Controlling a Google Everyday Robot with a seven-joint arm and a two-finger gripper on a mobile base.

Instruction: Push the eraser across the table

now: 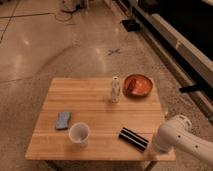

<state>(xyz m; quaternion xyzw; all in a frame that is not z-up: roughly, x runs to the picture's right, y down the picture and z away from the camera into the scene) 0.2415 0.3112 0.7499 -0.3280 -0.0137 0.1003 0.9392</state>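
Note:
The eraser (133, 138) is a black oblong block with a pale stripe, lying at a slant near the front right edge of the light wooden table (90, 102). My white arm comes in from the lower right. Its gripper (154, 148) end sits at the table's front right corner, just right of the eraser and close to it. The arm's bulky white casing hides the gripper itself.
A white cup (79, 134) stands left of the eraser, with a blue pad (63, 120) further left. A small bottle (115, 90) and an orange bowl (137, 84) stand at the back right. Dark shelving runs along the right wall.

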